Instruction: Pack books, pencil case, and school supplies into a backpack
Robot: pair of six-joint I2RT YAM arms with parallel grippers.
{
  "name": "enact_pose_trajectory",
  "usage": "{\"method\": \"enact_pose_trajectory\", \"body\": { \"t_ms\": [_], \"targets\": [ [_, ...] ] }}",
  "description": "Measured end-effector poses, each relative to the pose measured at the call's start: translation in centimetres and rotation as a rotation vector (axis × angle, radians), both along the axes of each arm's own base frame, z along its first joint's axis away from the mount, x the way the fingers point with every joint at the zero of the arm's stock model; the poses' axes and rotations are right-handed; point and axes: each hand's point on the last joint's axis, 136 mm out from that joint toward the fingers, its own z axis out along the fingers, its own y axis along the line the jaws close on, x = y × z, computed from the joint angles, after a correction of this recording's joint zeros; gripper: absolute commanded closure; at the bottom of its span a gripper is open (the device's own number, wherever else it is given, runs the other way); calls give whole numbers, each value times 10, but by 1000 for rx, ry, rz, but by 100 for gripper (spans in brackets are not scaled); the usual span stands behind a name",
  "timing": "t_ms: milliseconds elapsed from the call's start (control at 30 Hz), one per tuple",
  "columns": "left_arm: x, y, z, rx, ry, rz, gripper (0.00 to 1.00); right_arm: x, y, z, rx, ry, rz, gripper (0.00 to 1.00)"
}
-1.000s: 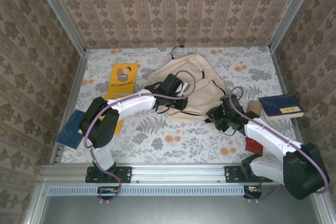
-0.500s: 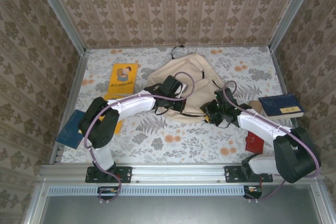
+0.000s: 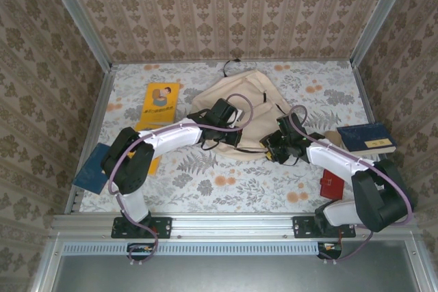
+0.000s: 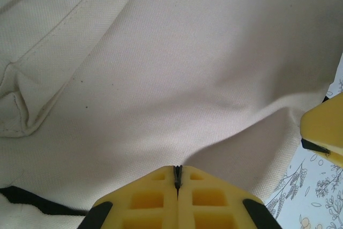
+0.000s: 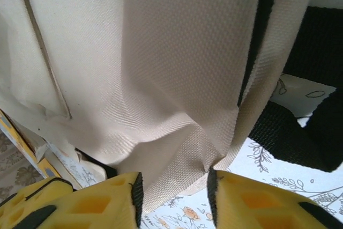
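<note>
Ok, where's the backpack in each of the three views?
Top external: the backpack lies mid-frame, toward the back.
Left wrist: its beige cloth spans the upper frame.
Right wrist: its cloth hangs from top left to centre.
Shared landmark: the floral tablecloth, lower right in both wrist views.

backpack (image 4: 161, 79): was matt beige cloth, finely woven
strap (image 5: 300, 138): was coarse black webbing
right fingers (image 5: 257, 202): looked like matt yellow plastic

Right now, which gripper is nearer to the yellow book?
Left. The left gripper is on the backpack, right of the yellow book; the right gripper is farther right, at the backpack's near edge.
</note>
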Motion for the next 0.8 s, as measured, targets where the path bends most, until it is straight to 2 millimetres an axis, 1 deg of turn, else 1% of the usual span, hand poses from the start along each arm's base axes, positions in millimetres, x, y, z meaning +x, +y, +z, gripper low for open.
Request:
{"method": "enact_pose_trajectory", "body": {
  "t_ms": [133,267,367,600,800],
  "targets": [
    [-1,2,-3,5,5,1,100,1,2,0,0,22,-9,58],
    [-2,2,-4,4,7,3,100,6,7,-4,-5,47,-11,62],
    [-3,3,-5,4,9,5,100,7,10,-7,-8,61,-11,68],
    [-1,5,-5,3,5,15,100,11,12,-2,-10,50,-11,83],
    [5,17,-11,32,1,65,100,8,8,-3,-26,55,-15,92]
  ]
}}
